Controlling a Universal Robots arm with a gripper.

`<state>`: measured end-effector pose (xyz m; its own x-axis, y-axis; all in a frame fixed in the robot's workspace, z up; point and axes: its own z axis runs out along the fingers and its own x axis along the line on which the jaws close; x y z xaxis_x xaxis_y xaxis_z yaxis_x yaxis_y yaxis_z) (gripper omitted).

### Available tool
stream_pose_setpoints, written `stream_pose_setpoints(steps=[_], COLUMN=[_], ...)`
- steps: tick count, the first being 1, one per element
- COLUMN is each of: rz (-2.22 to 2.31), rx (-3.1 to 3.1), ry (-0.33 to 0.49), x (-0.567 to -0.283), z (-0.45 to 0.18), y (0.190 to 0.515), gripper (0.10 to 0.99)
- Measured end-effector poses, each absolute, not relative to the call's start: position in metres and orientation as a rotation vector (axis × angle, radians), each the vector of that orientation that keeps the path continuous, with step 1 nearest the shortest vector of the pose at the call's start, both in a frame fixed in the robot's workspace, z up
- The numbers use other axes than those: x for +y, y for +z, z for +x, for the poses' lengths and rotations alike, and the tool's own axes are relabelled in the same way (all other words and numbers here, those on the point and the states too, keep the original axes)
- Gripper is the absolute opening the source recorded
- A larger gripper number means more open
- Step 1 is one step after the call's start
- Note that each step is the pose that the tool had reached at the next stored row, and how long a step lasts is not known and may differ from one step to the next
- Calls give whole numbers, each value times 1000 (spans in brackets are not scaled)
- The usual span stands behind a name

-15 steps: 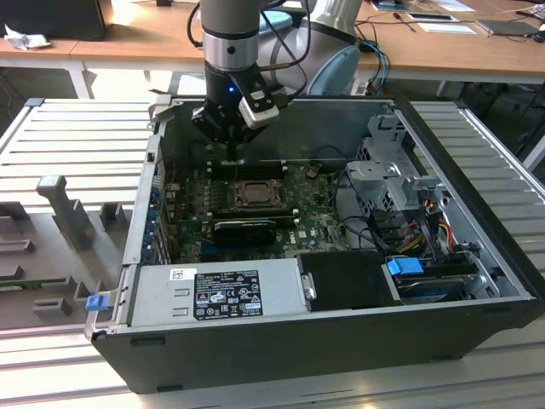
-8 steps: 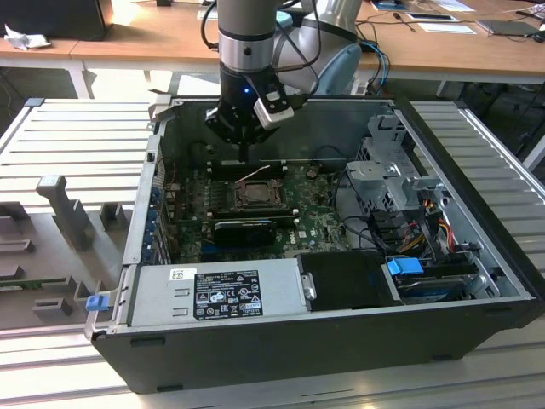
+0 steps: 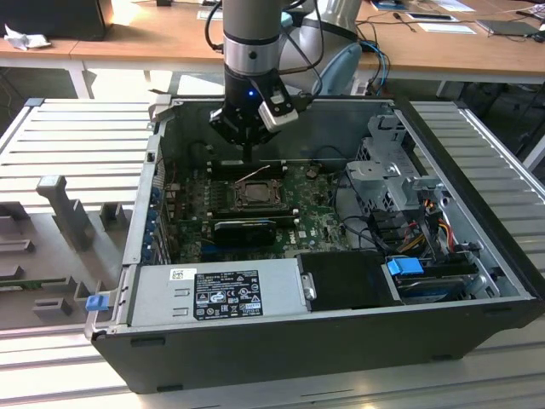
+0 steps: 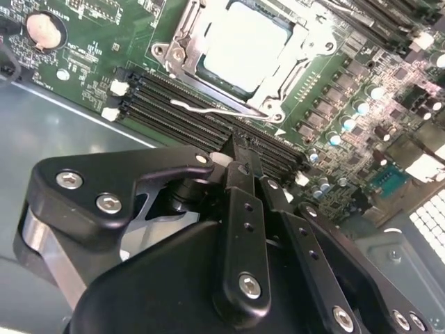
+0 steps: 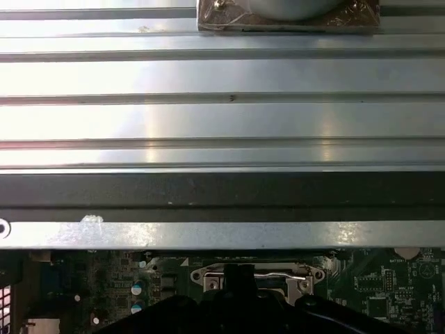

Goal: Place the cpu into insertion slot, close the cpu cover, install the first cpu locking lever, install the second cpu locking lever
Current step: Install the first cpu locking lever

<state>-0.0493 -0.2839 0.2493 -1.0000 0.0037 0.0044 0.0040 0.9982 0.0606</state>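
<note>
The large open black and grey metal computer case lies on its side on a ribbed silver metal table, and inside it is a green motherboard with many small parts. In the front part of the case, in the exterior view, sits the grey rectangular power supply box with a white label. The grey robot arm comes down from above into the case, and its black gripper hangs just above the far edge of the motherboard, near the socket. In the second wrist view the gripper has its two black fingers pressed close together with nothing between them, and their tips are over the long black memory slots just beside the socket. The small flat square cpu with pale silver metal top is lying inside the square insertion slot framed in dull silver metal. The thin dull-silver cpu cover is lying flat around the chip, which shows through its square window. A thin silver wire lever stands partly raised on the side of the socket nearest to the fingers. In the first wrist view the socket frame shows below the grey wall of the case.
</note>
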Motion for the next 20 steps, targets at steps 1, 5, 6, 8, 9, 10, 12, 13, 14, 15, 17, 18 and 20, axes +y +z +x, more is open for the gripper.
stream_pose_setpoints(steps=[1,5,6,8,9,10,12,13,14,15,17,18,20], rz=[10,16,16,16,16,16,16,16,16,16,16,16,16], rx=[-3136,-3134,-3134,-3134,-3133,-3133,-3133,-3133,-3133,-3133,-3133,-3133,-3133], ry=[-95,-133,-151,-153,-153,-153,-153,-153,-153,-153,-153,-153,-153], x=[-284,-284,-284,-284,-284,-284,-284,-284,-284,-284,-286,-286,-287], z=[-49,-45,-45,-45,-45,-44,-41,-40,-39,-39,-39,-38,-37], y=[247,245,244,243,243,241,237,235,234,233,232,232,230], gripper=[106,106,106,106,106,106,106,106,106,106,106,106,106])
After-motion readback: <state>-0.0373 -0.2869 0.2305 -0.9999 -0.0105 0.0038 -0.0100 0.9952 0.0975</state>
